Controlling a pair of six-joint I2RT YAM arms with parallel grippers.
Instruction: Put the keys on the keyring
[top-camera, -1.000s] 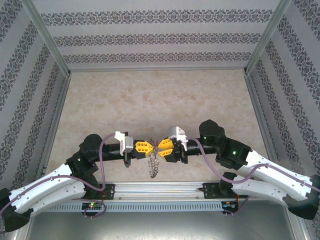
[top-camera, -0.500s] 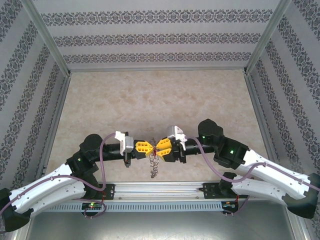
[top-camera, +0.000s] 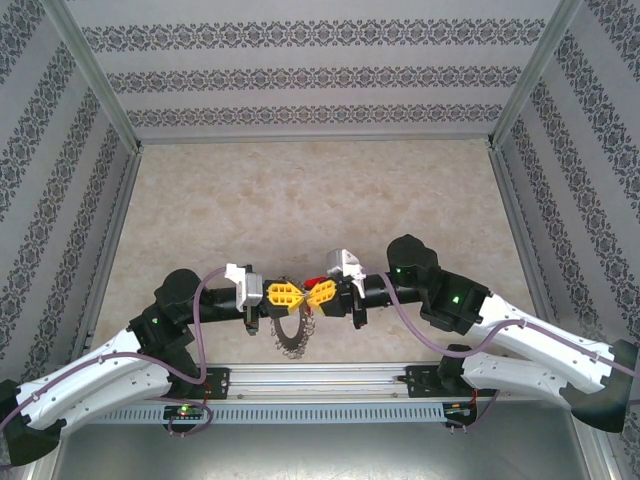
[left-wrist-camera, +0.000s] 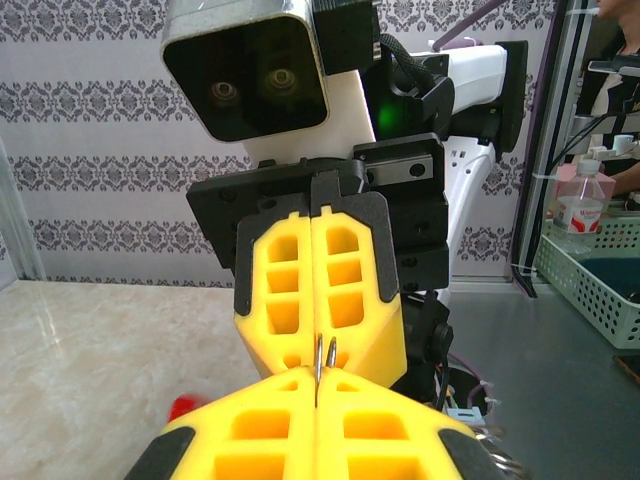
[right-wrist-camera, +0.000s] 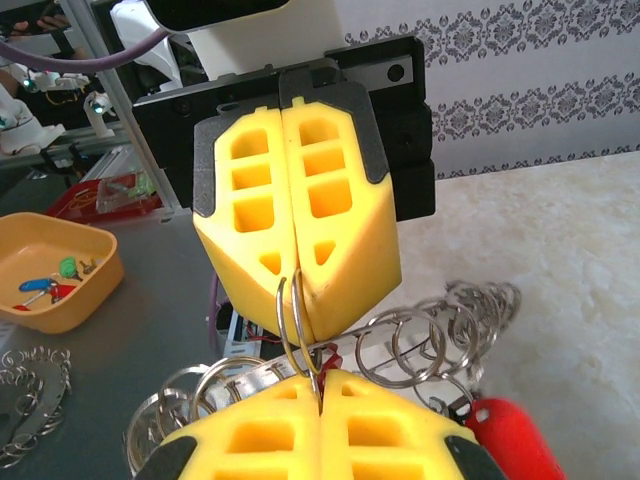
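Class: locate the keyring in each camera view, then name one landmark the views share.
Top external: the keyring hangs low centre, below where the left hand and right hand meet.
Left wrist: two thin strands of it, bottom centre, between the tips.
Right wrist: its coils cross the lower half.
Shared landmark: the yellow fingers meeting tip to tip.

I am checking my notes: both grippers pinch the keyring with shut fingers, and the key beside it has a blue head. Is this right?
No. The key has a red head, not blue; the right wrist view shows it. The rest holds: the left gripper and the right gripper both pinch the keyring with shut fingers.
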